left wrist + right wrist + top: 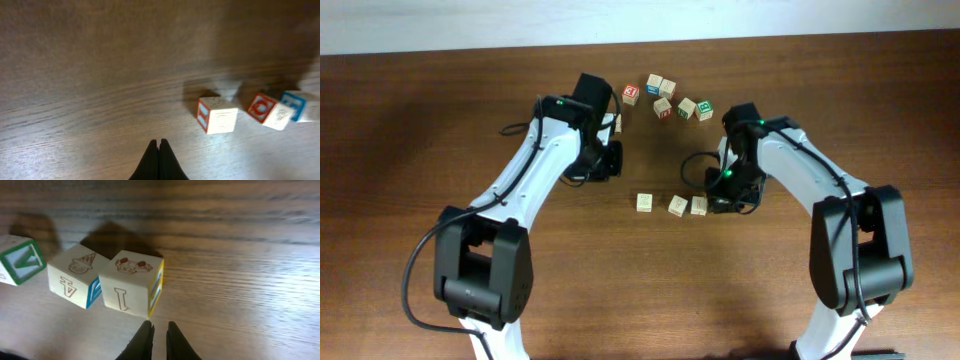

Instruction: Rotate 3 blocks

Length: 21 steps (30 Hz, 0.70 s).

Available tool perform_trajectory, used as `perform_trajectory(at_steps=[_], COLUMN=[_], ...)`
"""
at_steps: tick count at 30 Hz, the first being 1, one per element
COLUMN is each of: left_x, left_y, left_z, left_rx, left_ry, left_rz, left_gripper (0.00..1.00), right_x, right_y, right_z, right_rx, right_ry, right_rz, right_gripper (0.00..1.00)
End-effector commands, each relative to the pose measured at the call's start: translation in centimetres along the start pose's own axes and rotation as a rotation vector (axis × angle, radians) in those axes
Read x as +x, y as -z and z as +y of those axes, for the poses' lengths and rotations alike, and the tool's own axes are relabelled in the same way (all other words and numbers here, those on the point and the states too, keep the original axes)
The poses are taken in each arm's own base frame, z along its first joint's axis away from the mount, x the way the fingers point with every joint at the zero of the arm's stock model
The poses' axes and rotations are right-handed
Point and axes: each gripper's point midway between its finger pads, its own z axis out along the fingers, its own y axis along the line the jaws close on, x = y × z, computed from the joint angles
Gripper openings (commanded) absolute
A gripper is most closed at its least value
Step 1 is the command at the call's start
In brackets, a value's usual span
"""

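Blocks (677, 206) sit in a row, nearest just beyond the right claw (158, 326), nearly closed, empty.

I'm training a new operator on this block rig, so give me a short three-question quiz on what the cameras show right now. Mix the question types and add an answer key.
1. True or false: the left pincer is gripping a block.
2. In the overhead view, how many pale blocks sit in the row apart from the coloured cluster? A two, B three, C five.
3. Fill in: in the right wrist view, the block nearest the right pincer has a ___ side face.
Key: 1 false, it is shut on nothing. 2 B. 3 yellow.
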Motion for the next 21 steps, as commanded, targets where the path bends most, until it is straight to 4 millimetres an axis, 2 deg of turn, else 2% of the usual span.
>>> perform_trajectory(at_steps=[1, 11, 13, 17, 19, 21], left_x=[1.2, 0.9, 0.7, 0.5, 0.4, 0.5], left_y=[-1.3, -2.0, -2.0, -2.0, -2.0, -2.0], left_z=[0.7, 0.6, 0.5, 0.5, 0.4, 0.4], left_rx=[-0.027, -0.02, -0.017, -0.015, -0.012, -0.012], left_ry=[-0.01, -0.011, -0.012, -0.013, -0.014, -0.014], left_rz=[0.025, 0.002, -0.006, -0.014, -0.017, -0.016], left_gripper=[0.0, 0.0, 0.0, 0.0, 0.0, 0.0], right_x=[0.4, 0.0, -0.4, -0.6, -1.2, -1.7], right_y=[-0.7, -1.5, -0.8, 2.2, 2.7, 2.4], right_z=[1.0, 1.1, 0.3, -1.9, -2.8, -2.7], right_rx=[-0.022, -0.007, 0.036, 0.115, 0.137, 0.132], right_ry=[0.011, 0.024, 0.018, 0.006, -0.009, -0.006], right_rz=[0.004, -0.007, -0.028, -0.03, -0.05, -0.065], right_gripper=[0.13, 0.12, 0.12, 0.12, 0.13, 0.13])
